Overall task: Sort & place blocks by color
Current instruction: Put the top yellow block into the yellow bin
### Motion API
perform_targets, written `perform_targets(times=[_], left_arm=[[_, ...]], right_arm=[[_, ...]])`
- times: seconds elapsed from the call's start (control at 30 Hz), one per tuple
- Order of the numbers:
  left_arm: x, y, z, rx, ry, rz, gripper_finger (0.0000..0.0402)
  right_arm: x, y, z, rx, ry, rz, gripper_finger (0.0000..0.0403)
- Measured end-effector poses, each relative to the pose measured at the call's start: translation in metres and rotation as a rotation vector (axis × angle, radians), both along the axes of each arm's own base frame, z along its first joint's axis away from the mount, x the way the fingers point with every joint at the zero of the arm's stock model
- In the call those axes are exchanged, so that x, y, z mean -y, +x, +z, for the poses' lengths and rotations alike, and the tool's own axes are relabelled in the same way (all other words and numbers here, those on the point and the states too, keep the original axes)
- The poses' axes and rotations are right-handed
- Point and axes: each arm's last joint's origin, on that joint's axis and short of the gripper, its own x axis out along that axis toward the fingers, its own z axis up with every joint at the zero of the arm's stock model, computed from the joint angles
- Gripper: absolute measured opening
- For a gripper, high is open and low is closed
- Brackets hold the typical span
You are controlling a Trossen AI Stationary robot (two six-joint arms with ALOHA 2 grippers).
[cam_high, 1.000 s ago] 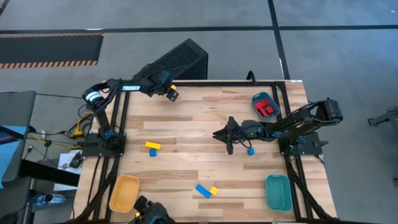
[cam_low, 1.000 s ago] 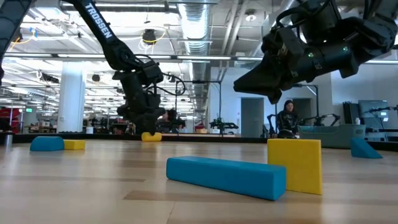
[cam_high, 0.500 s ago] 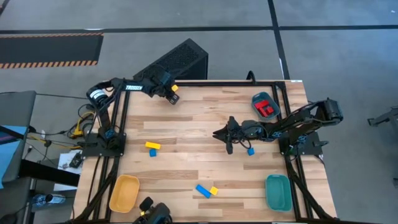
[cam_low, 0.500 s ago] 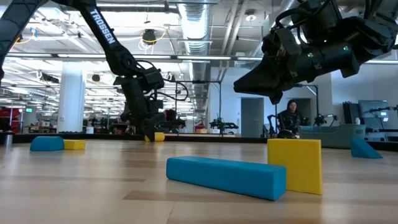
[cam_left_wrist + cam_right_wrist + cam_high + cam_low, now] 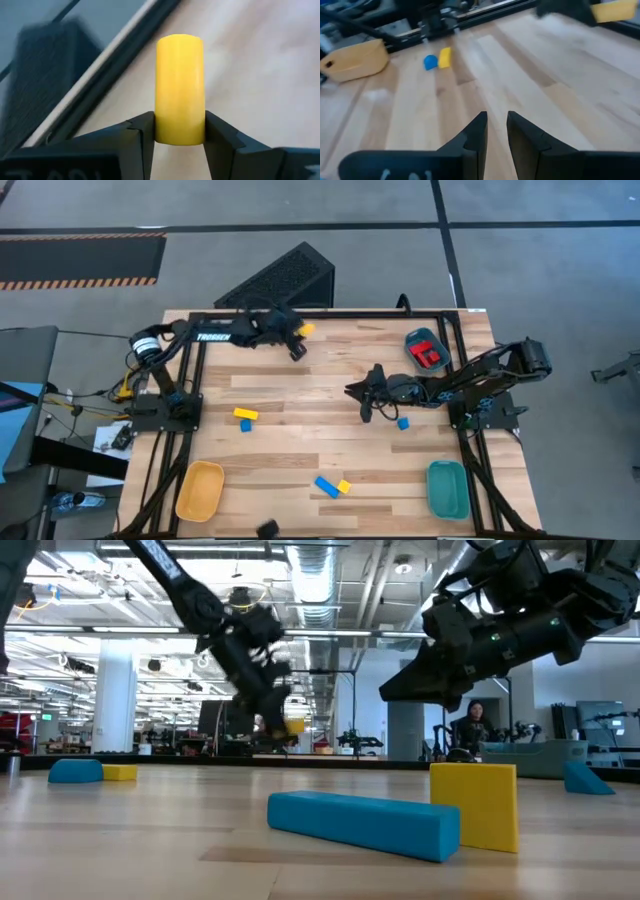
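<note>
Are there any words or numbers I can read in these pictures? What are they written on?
"TROSSEN": white letters on the left arm, seen in the high view.
Low view: the same arm's lettering is hidden or blurred, unreadable.
Right arm: no readable text.
Blocks, trays and table: no words or numbers.
Back of the room in the low view: any signs are too small to read.

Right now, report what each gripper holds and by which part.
The left gripper pinches a yellow block by its lower end, one finger on each side. The right gripper holds nothing, its fingers slightly apart.
</note>
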Motion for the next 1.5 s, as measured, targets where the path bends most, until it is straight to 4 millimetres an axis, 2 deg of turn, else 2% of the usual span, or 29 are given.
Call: perform_targets(times=[0.07,0.23,0.33,0.43,0.63,0.77,0.97,1.17,1.3,1.5], left_arm=[[0.018,0.013,0.012,0.071,0.025,-0.093,0.0103],[0.063,0.036,0.027,0.102,0.142,-0.302,0.0105],[0.082,0.042,0.035,0.101,0.201,-0.332,0.0106],[0.098,0.038,0.037,0.034,0.202,-0.312,0.0104],[0.138,0.007,0.056,-0.145,0.153,-0.224,0.0105],[0.168,-0.017,0.071,-0.192,0.133,-0.166,0.0105],[0.211,-0.057,0.08,-0.27,-0.103,-0.129,0.0106],[0.248,-0.092,0.081,-0.4,-0.367,0.008,0.0106],[0.277,-0.106,0.08,-0.473,-0.529,0.053,0.0106],[0.325,-0.133,0.08,-0.579,-0.711,0.092,0.0106]], right_arm=[[0.001,0.0,0.0,0.005,0.005,-0.049,0.0098],[0.003,-0.001,-0.001,-0.003,-0.006,-0.091,0.0098],[0.002,-0.001,-0.001,-0.002,-0.003,-0.09,0.0098],[0.001,-0.001,-0.001,-0.004,0.014,-0.09,0.0098],[0.0,-0.002,-0.005,-0.049,0.003,-0.081,0.0098],[0.006,-0.002,-0.003,-0.049,-0.075,-0.077,0.0098],[0.03,-0.001,0.006,-0.003,-0.227,-0.128,0.0098],[0.063,0.001,0.021,0.03,-0.377,-0.227,0.0098],[0.08,0.002,0.027,0.049,-0.332,-0.294,0.0098],[0.077,0.003,0.022,0.048,-0.211,-0.21,0.0098]])
